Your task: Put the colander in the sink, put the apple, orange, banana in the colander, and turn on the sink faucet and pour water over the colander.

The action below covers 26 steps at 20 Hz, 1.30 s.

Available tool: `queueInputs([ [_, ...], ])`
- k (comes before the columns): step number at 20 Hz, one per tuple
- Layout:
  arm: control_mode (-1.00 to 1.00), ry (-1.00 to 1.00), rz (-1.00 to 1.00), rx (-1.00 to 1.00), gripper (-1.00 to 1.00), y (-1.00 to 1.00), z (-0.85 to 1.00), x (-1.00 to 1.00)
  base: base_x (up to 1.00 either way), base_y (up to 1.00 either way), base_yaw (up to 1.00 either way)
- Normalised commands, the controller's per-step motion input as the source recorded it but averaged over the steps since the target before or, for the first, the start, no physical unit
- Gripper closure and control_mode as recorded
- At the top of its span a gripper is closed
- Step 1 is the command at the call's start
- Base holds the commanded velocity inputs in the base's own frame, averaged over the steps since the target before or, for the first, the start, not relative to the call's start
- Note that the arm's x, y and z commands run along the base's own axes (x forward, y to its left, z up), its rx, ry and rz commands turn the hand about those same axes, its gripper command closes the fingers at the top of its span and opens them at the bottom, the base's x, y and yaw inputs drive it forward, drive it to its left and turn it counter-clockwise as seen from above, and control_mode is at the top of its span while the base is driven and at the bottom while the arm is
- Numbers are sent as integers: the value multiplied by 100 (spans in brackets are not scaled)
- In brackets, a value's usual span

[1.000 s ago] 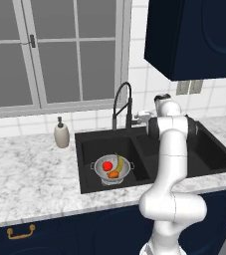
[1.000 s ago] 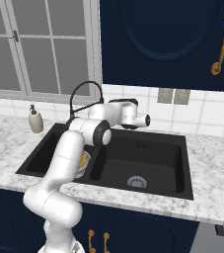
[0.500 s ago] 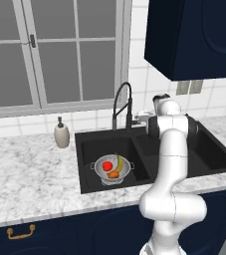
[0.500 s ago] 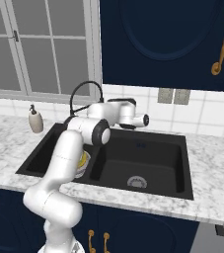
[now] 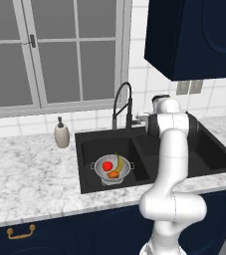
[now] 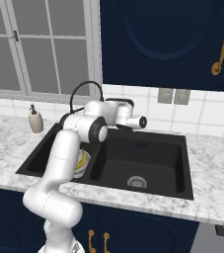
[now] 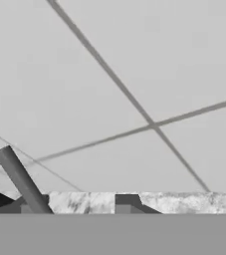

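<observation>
The silver colander [image 5: 112, 170] sits in the left basin of the black sink [image 5: 194, 149]. In it lie the red apple [image 5: 107, 166], the orange [image 5: 113, 174] and the yellow banana [image 5: 119, 162]. In the right base view my arm hides most of the colander [image 6: 82, 162]. The black gooseneck sink faucet [image 5: 121, 99] rises behind the basins. My gripper [image 5: 142, 119] is at the faucet's base, pointing at the tiled wall. In the hand view my gripper [image 7: 79, 204] stands partly open, and a grey rod, likely the faucet's lever [image 7: 17, 179], lies against the left fingertip [image 7: 33, 203]. No water is in view.
A beige soap dispenser [image 5: 61, 134] stands on the marble counter [image 5: 30, 174] left of the sink. The window and tiled wall are close behind the faucet. A dark upper cabinet [image 5: 194, 35] hangs over the right basin [image 6: 138, 163].
The fingers have drawn closer together than a second ago. The arm has hardly moved, and the fruit and colander lie as before.
</observation>
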Motion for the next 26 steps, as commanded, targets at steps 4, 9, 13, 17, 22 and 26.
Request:
queueInputs([
  [4,-100,5,-18,0,100,-100,-9,-35,0,0,0],
  [9,-100,12,-20,0,100,-100,-14,-43,0,0,0],
  [13,-100,11,-19,0,100,-100,-12,-45,0,0,0],
  [17,-100,9,-18,0,100,-100,-6,-53,0,0,0],
  [22,-100,1,-7,2,100,-51,5,-68,0,0,0],
  [26,-100,-1,0,3,100,-1,22,-76,0,0,0],
])
